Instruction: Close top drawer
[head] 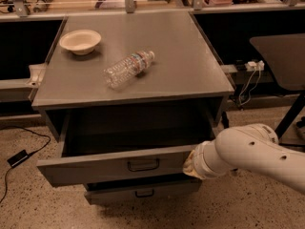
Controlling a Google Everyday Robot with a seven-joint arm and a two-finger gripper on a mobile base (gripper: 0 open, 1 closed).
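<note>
The top drawer [95, 168] of the grey cabinet [143, 87] stands pulled out toward me, and its dark inside looks empty. Its flat front panel carries a small dark loop handle [143, 165]. My white arm [252, 154] reaches in from the right. The gripper [188, 165] at its end sits against the right end of the drawer's front panel, mostly hidden by the wrist.
A narrower lower drawer front [143, 191] sticks out slightly below. On the cabinet top lie a clear plastic bottle [127, 68] on its side and a cream bowl [80, 41]. A black cable and adapter [19, 157] lie on the floor at left. A dark chair [281, 61] stands at right.
</note>
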